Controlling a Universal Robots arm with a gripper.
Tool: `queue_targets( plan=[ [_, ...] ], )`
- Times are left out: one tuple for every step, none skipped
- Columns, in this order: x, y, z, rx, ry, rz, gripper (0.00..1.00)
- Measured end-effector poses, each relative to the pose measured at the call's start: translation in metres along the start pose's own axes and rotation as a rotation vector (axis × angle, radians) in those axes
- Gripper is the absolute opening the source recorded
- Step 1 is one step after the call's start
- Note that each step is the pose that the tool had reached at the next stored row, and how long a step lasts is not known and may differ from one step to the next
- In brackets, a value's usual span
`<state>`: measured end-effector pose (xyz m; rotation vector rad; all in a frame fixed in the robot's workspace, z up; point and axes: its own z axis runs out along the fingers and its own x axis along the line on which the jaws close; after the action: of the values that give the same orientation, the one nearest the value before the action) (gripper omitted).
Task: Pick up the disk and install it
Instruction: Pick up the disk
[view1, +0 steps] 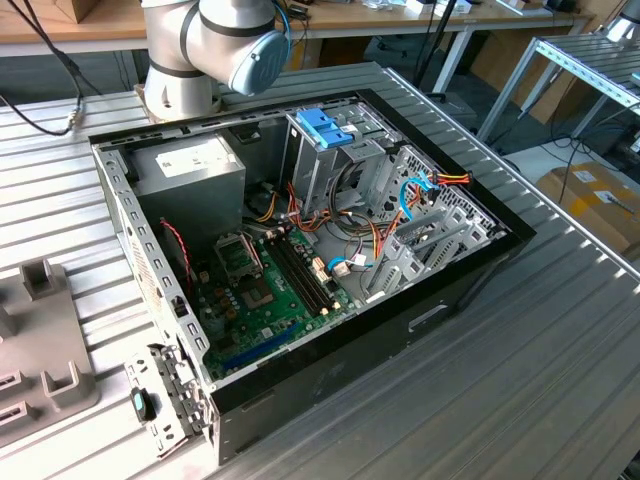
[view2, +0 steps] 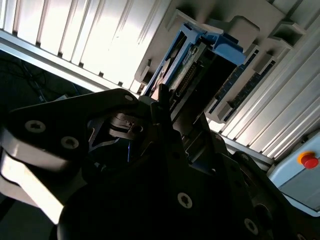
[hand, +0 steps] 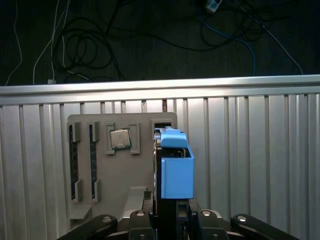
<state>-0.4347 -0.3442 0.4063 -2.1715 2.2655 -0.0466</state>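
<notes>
The gripper (hand: 169, 214) is closed on the disk (hand: 176, 170). In the first wrist view the disk is held on edge between the jaws, and no gap is seen on either side. The disk is found over the gray tray (hand: 120, 177), at the slot beside the processor chip (hand: 120, 138) (whether its far end sits in the slot or is just clear of it cannot be told). In the second wrist view its blue rail is seen close against the tray's upright brackets (view2: 235, 25).

A jam could be caused if the disk is drawn out at a tilt, because the brackets stand tight by the rails. A slip is also judged possible, since only the near end is clamped. Inside the computer case (view1: 440, 300), in the middle of the exterior view, loose cables (view1: 382, 238) lie near the metal cage (view1: 320, 160) and could be caught.

Open room is given by the ribbed table (hand: 250, 160) beside the tray. The table edge (hand: 200, 85) runs just beyond the tray. The way into the case from above is narrowed by its walls.
</notes>
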Motion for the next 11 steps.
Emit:
queue_targets(
  plan=[
    [0.0,0.0,-0.0008,0.0,-0.0001,0.0,0.35],
    [0.0,0.0,-0.0016,0.0001,-0.0001,0.0,0.35],
    [0.0,0.0,-0.0021,0.0001,-0.0001,0.0,0.35],
    [0.0001,-0.0001,-0.003,0.0,0.0,0.0,0.35],
    [0.0001,-0.0001,-0.0043,0.0,0.0,0.0,0.35],
    [0.0001,-0.0001,-0.0053,0.0,0.0,0.0,0.35],
    [0.0001,-0.0002,-0.0063,0.0,0.0,0.0,0.35],
    [0.0001,-0.0002,-0.0075,0.0,0.0,0.0,0.35],
    [0.0001,-0.0002,-0.0086,0.0,0.0,0.0,0.35],
    [0.0001,-0.0002,-0.0101,0.0001,-0.0001,0.0,0.35],
    [0.0001,-0.0002,-0.0109,0.0,0.0,0.0,0.35]
  ],
)
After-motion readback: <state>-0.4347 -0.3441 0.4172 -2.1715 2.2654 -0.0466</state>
